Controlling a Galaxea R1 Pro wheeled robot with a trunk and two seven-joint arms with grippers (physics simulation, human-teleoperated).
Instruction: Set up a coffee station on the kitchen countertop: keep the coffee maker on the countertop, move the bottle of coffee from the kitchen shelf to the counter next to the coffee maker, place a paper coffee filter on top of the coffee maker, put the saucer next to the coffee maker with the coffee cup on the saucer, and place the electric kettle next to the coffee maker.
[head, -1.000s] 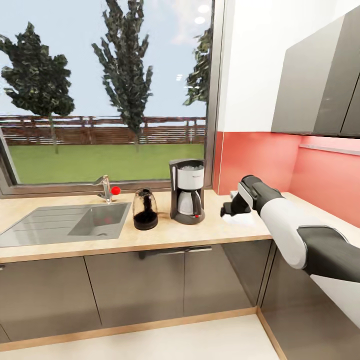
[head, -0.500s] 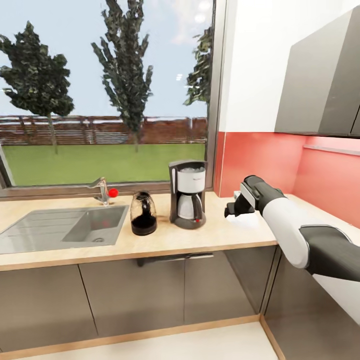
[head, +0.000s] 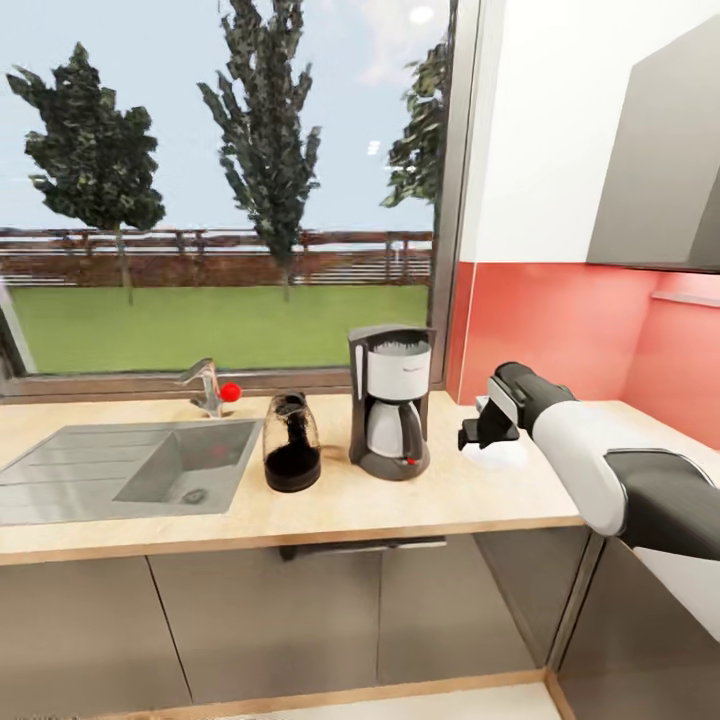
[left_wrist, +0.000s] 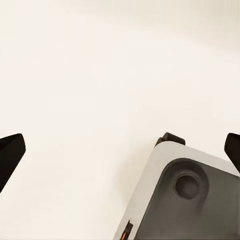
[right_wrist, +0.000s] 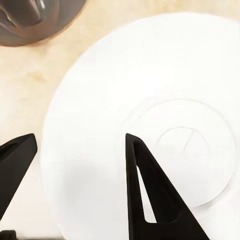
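Right hand (right_wrist: 75, 175) is spread wide over the saucer (right_wrist: 150, 125), one finger above the plate, the other off its rim – nothing held; the saucer lies flat on the worktop (head: 350, 510) just beside the coffee maker (head: 392, 402), with the electric kettle (head: 291, 442) on that machine's other side. Risk: a thin rim lying flat – fingers may skate off or shove it into the machine's base. Left hand (left_wrist: 120, 150) looks open, empty.

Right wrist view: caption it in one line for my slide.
Open right gripper poised over the white saucer on the kitchen countertop, beside the coffee maker base.
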